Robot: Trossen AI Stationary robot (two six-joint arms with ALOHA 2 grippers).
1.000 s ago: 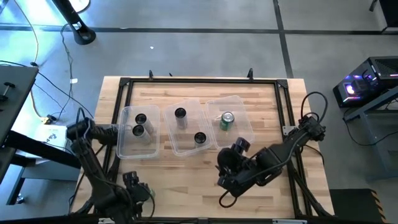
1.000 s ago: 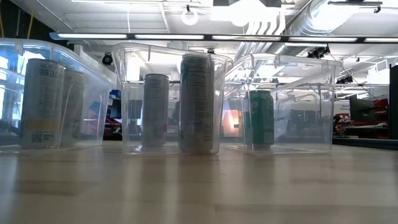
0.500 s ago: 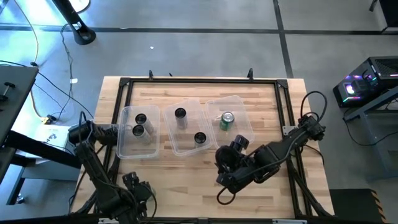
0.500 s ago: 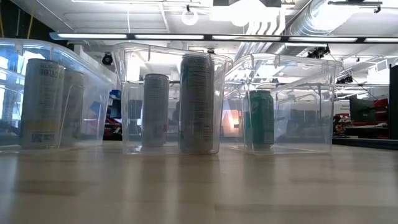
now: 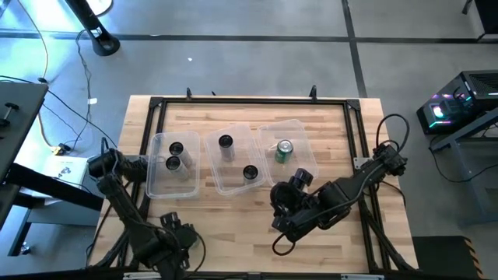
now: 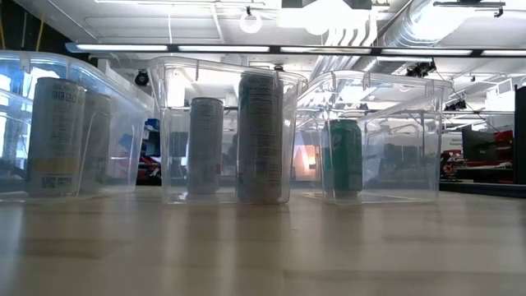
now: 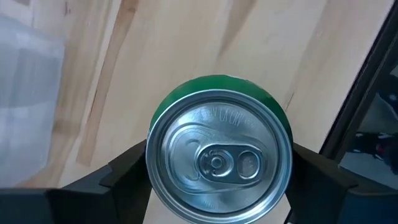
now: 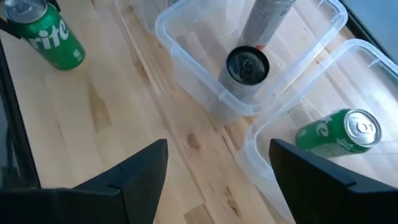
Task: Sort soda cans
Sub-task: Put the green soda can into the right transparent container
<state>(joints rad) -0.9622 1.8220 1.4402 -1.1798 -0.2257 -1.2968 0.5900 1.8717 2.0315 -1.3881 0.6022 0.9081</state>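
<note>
The left wrist view alone shows a green can (image 7: pixel 219 155) close up, its silver top facing the camera, sitting between the two dark fingers (image 7: pixel 127 171) of the left claw (image 7: pixel 219 171), which are closed against its sides. The right wrist view shows the same can (image 8: pixel 46 34) far off on the bare wood, gripped near its top. From above this can is hidden under the left arm at the near left corner of the surface (image 5: pixel 327 124). The right claw (image 8: pixel 217 168) is wide and holds nothing, near the tubs. Three clear tubs (image 5: pixel 159 183) stand in a row: the left one has two pale cans (image 5: pixel 174 155), the middle one two black-topped cans (image 5: pixel 226 145), the right one a second green can (image 5: pixel 282 151). Only the low view shows the room behind, with ceiling lights (image 6: pixel 251 20) and pipes.
</note>
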